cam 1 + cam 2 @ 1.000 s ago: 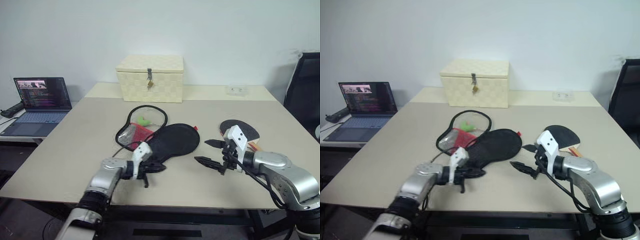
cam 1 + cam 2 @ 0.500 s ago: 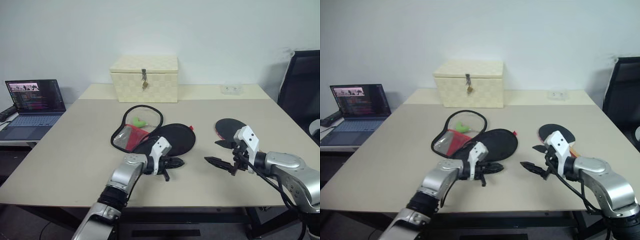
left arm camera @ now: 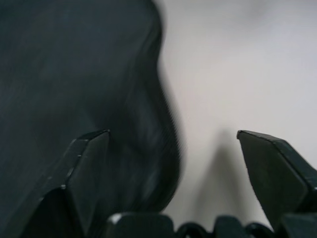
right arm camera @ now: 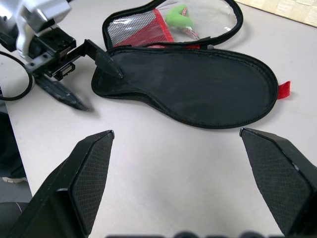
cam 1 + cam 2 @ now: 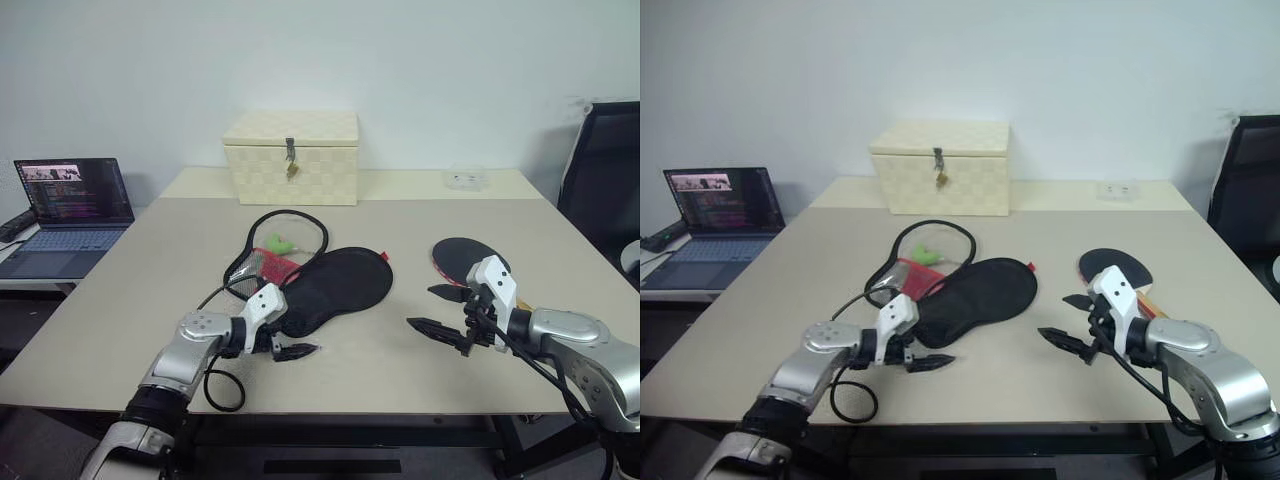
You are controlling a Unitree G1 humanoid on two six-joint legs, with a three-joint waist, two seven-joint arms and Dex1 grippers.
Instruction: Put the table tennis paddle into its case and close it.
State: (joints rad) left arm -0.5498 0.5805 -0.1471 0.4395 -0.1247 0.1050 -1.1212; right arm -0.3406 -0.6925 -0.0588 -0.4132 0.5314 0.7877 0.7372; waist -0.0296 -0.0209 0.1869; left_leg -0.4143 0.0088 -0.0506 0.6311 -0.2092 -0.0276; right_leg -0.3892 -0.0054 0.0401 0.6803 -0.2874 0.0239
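Left gripper fingers now apart beside case on table.

Left gripper — fingers spread wide, forearm low, pointing forward and inward. Right gripper — fingers spread wide, held higher, aimed inward toward the left.

The case just past the left gripper was black, its opened flap showing red fabric, grey mesh and something green. The paddle behind the right gripper had a black face edged red. The box beyond was cream, checker-woven.
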